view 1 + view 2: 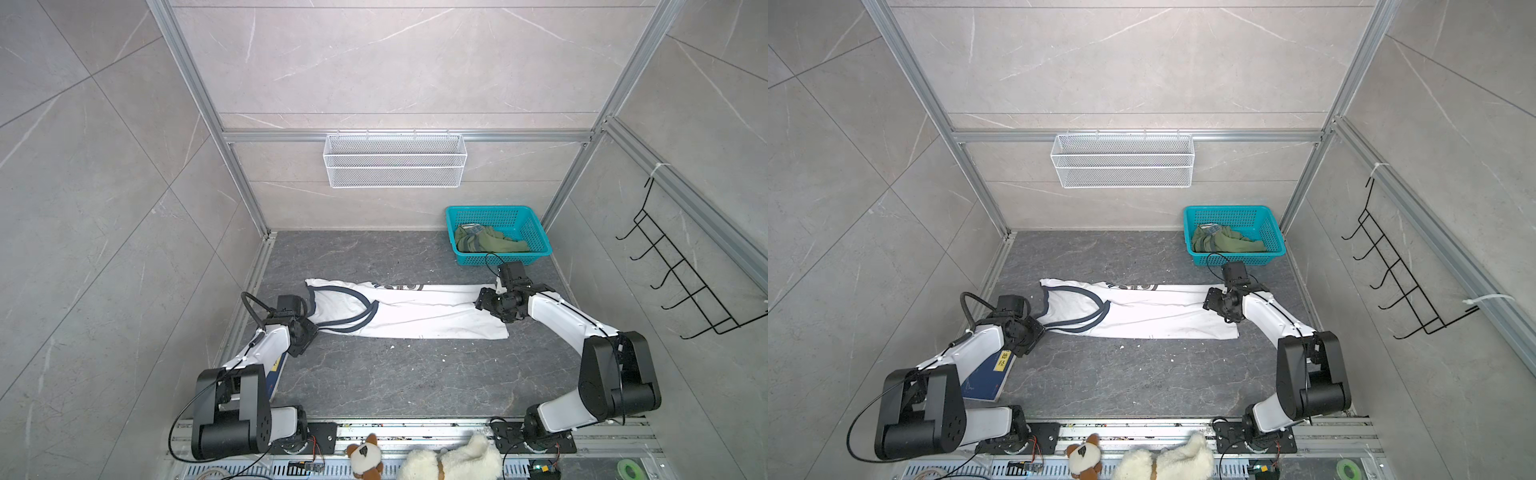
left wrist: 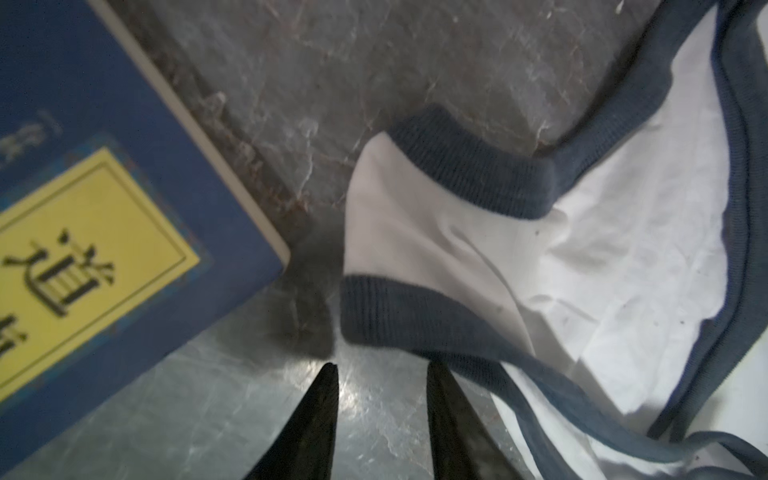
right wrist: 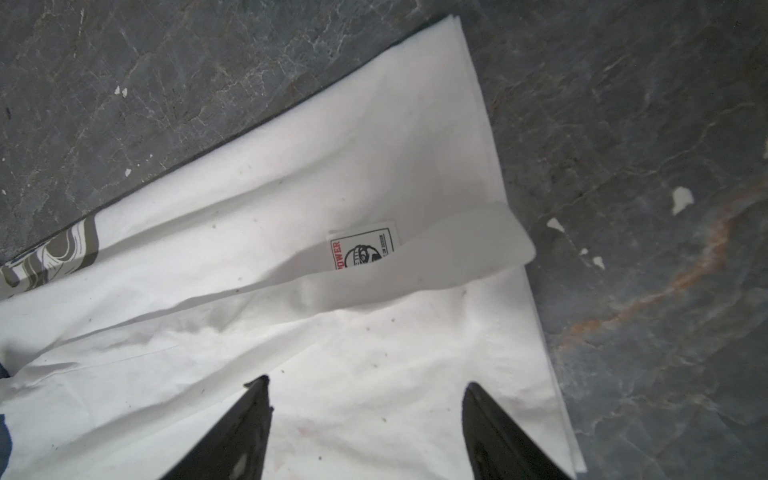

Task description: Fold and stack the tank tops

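The dark marbled table (image 1: 374, 374) carries the white top (image 1: 415, 311), which lies flat across its middle in both top views, folded lengthwise into a long band with its navy-trimmed straps toward the left arm and its hem toward the right arm. A strip of its print shows along the far edge. At the far right corner stands the basket (image 1: 486, 210), teal, with the olive top (image 1: 486, 243) crumpled inside it, well apart from the white one. Under the left arm a blue book (image 1: 984, 382) with a yellow label lies on the table, near the straps. The right gripper (image 3: 365, 380) hangs over the hem end of the white top, its fingers spread wide with only cloth showing between them and nothing pinched; I cannot tell whether the tips touch the cloth. The left gripper (image 2: 380, 368) is low at the strap end, its fingers a narrow gap apart over bare table, holding nothing, one tip just beside the navy edge of a strap (image 2: 415, 249). A small tag (image 3: 361, 247) peeks from a fold near the hem.
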